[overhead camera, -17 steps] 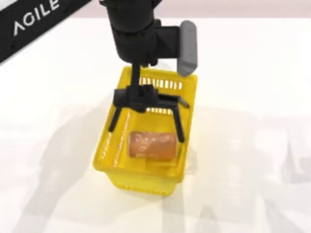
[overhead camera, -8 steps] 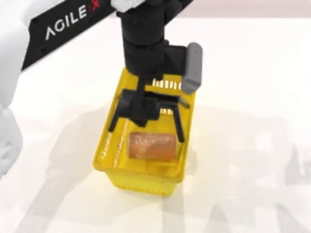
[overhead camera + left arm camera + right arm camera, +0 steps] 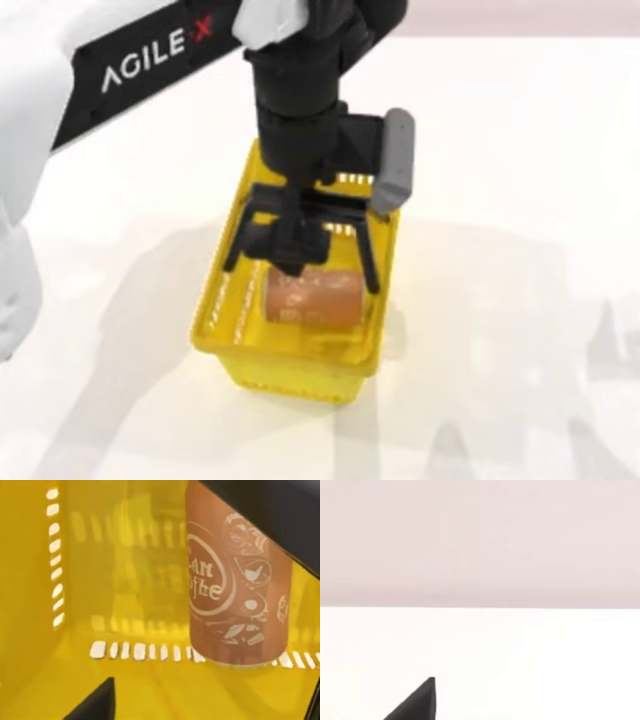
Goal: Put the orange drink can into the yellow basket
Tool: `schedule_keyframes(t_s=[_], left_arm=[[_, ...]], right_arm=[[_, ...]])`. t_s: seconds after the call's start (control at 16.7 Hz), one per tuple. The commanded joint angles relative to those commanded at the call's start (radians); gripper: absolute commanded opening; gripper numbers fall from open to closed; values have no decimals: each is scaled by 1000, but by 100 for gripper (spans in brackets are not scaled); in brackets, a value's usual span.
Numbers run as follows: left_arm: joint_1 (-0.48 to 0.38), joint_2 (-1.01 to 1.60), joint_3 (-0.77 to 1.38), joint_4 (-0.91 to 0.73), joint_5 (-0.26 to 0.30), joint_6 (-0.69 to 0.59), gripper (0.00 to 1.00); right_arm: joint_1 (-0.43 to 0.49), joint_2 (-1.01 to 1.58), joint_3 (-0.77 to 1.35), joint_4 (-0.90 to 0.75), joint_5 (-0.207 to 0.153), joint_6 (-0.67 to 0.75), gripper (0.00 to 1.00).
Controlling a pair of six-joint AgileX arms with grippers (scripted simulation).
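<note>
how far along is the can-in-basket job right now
Done, by the look of it: the orange drink can lies on its side on the floor of the yellow basket. In hand: the left gripper hangs over the can with fingers spread wide, gripping nothing. Left: probably only lifting that arm clear of the basket. The right arm is out of the top view.

Bright, even light from above; the white worktop (image 3: 520, 150) is nearly blown out toward its far edge. Soft grey shadows of my arms spread over the worktop's near half, w/ blurred edges, darkest just beside the yellow basket (image 3: 215, 320). Top view is soft overall. In my left wrist view, light glows white through the basket's side slots; the orange drink can (image 3: 235, 590) reads fairly crisp, and my left claw (image 3: 300, 262) fingertips are flat black, no detail.
</note>
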Motion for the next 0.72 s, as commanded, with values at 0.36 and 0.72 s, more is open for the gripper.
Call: schedule_keyframes(t_s=[0.36, 0.72], left_arm=[[0, 0, 0, 0, 0, 0, 62], [0, 0, 0, 0, 0, 0, 17]], right_arm=[[0, 0, 0, 0, 0, 0, 100], [0, 0, 0, 0, 0, 0, 100]])
